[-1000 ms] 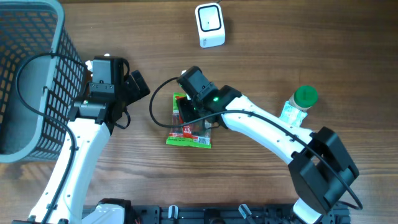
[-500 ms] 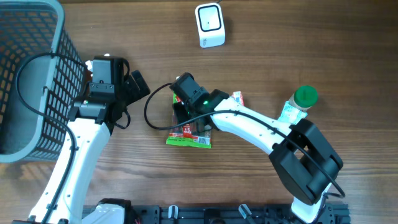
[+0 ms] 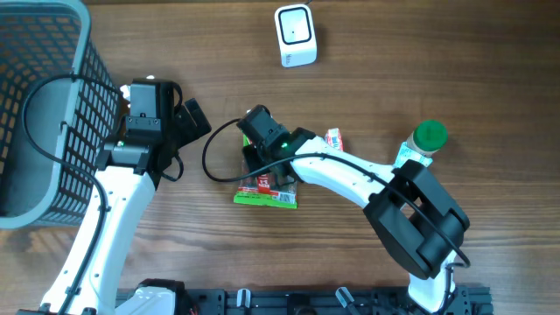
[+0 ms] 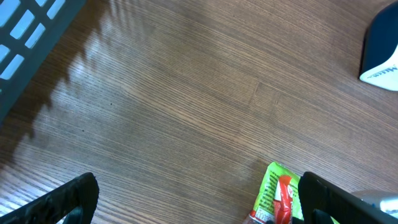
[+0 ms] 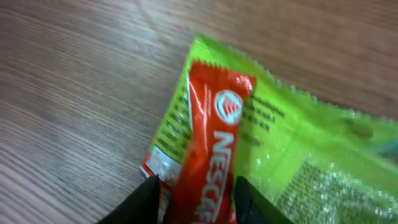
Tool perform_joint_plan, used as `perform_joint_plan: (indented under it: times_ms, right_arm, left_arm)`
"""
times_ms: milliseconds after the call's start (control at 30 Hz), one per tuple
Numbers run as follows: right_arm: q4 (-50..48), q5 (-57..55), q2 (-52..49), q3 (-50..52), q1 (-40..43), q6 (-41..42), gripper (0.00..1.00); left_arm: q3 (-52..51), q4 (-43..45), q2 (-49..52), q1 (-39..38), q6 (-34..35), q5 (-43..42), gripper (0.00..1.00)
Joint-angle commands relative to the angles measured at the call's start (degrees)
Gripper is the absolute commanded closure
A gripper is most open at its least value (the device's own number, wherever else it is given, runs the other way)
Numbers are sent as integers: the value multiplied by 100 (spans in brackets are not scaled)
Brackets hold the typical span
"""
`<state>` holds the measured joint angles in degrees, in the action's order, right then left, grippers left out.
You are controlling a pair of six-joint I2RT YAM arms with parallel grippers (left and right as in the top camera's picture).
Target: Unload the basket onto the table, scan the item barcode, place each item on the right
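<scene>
My right pincer (image 5: 196, 202) is down over the middle of the tabletop (image 3: 472, 61). Its two fingers (image 5: 144, 198) stand narrow on either side of the near end of the red sachet (image 5: 211, 143). The gap is small, but I cannot tell whether the pads truly pinch the foil.

The sachet lies flat on top of a green packet (image 5: 298, 155), so I judge this to be the pick-up step, with nothing lifted yet.

Farther out, toward the left edge, my left pincer (image 4: 199, 208) hangs wide open and empty. It is near the basket (image 3: 44, 105) at the far left corner.

The scanner (image 3: 295, 35) stands well apart from the sachet, by the far edge.

Next I need a firm hold on the sachet alone, without dragging the packet beneath it. Then comes a lift and a carry toward the scanner's face. I see no barcode from here, so the sachet may need turning first.
</scene>
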<state>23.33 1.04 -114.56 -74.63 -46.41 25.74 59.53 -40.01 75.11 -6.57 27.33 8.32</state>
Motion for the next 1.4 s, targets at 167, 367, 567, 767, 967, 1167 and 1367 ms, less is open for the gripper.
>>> perform_joint_plan:
  times_ms: [167, 367, 567, 767, 967, 1167, 1367]
  right_arm:
    - [-48, -103, -61, -63, -50, -24, 76]
    - [-50, -103, 83, -63, -44, -24, 91]
    - [103, 719, 658, -63, 260, 136, 96]
    - [155, 2949, 586, -63, 1032, 431, 96]
    - [-20, 3816, 31, -61, 1119, 398, 96]
    - [-15, 3665, -341, -63, 1126, 168, 95]
    - [188, 2846, -341, -63, 1126, -35, 87]
  left_arm:
    - [44, 15, 4, 37, -9, 55, 0]
    - [44, 15, 4, 37, -9, 55, 0]
    - [44, 15, 4, 37, -9, 55, 0]
    - [44, 15, 4, 37, -9, 55, 0]
    - [44, 15, 4, 37, -9, 55, 0]
    - [44, 15, 4, 37, -9, 55, 0]
    - [44, 15, 4, 37, -9, 55, 0]
